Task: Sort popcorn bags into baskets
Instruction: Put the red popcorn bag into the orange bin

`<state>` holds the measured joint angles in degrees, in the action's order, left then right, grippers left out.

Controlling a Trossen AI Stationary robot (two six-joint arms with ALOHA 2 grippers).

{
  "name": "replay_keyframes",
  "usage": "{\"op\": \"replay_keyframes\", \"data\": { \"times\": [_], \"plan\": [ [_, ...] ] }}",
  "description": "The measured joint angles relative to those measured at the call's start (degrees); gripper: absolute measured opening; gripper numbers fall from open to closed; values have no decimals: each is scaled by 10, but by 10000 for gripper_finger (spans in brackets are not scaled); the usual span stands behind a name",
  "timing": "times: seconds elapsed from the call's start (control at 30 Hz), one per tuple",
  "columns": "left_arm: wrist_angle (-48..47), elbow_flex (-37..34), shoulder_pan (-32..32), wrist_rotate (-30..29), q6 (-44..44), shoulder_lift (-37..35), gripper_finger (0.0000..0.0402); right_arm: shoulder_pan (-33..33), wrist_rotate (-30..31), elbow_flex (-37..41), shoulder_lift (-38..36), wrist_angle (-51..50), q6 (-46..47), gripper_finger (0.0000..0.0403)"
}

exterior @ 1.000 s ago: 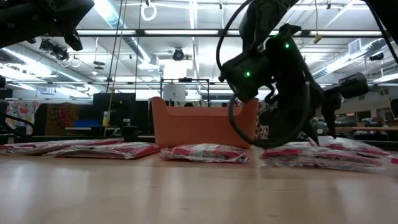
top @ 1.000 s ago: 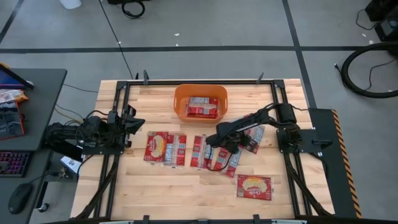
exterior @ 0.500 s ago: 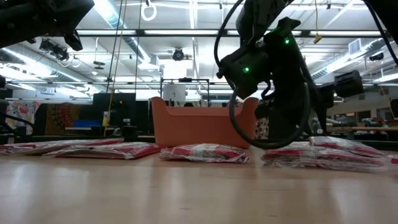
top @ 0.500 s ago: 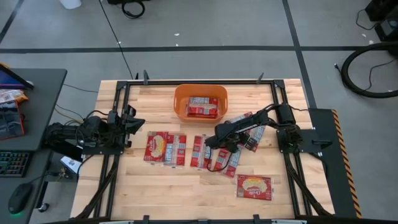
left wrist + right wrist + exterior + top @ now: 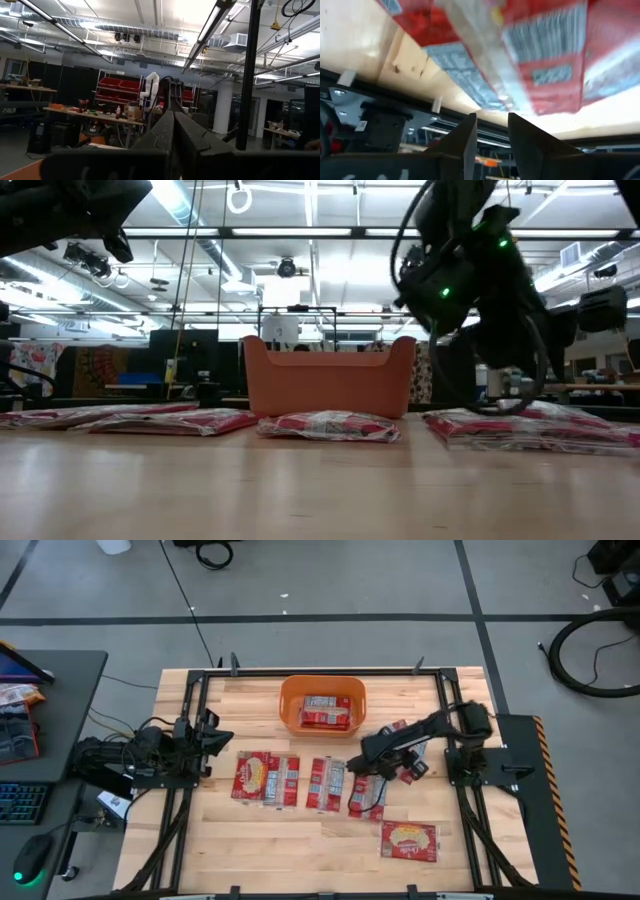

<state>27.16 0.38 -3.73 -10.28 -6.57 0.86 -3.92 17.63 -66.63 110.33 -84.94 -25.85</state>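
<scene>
Two dark fingers (image 5: 465, 137) of the right gripper (image 5: 491, 131) reach forward with a narrow gap between them and nothing held in it. Just beyond their tips lie overlapping popcorn bags (image 5: 540, 55), red with grey and white label panels carrying barcode stripes, blurred at close range. They rest on the pale wooden tabletop (image 5: 355, 35). Along its edge runs a black metal frame (image 5: 380, 107) with small white brackets (image 5: 346, 77).

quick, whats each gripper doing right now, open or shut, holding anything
left gripper: shut, holding nothing, parked at the table's left edge.
right gripper: fingers slightly apart, nothing between them, just above the popcorn bags right of centre.
</scene>
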Motion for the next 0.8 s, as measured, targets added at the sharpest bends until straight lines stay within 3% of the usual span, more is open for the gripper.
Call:
{"op": "replay_keyframes", "data": {
  "times": [0.23,0.4,0.6,0.8],
  "plan": [
    [0,0,0,0,2,0,18,-9,-26,96,-121,67,46,110],
    [1,0,0,0,2,0,18,-48,17,172,-177,126,70,110],
    [1,0,0,0,2,0,18,-83,143,251,-198,148,106,110],
    [1,0,0,0,2,0,18,-83,127,295,-196,189,186,112]
  ]
}}
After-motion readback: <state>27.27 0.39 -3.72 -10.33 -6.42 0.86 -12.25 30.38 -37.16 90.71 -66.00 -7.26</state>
